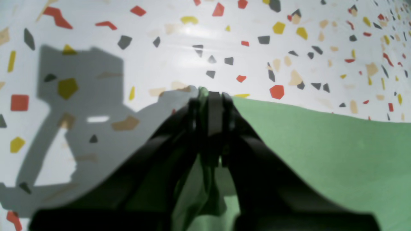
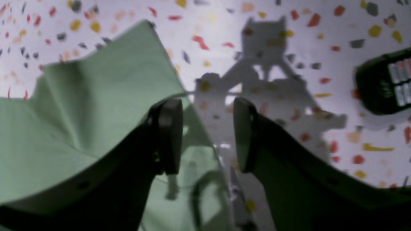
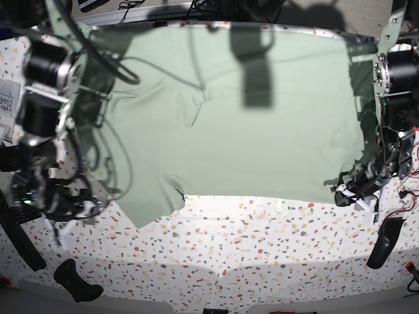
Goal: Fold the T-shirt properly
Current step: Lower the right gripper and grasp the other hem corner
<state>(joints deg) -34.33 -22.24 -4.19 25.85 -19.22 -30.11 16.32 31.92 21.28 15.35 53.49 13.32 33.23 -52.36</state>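
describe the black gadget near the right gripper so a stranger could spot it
On the speckled table, look right of the open right gripper, away from the T-shirt. The dark device lies there alone, marked by rows of pale buttons.

T-shirt (image 3: 249,144) is a plain pale sage green, both hands are black, and the desk (image 3: 262,248) is white speckled with red, yellow, tan and dark grey chips.

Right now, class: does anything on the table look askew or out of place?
Yes. The T-shirt lies spread but rumpled, with creases near its middle. The left gripper is shut on its corner; the right gripper is open beside its edge. A dark remote-like device lies near the shirt.
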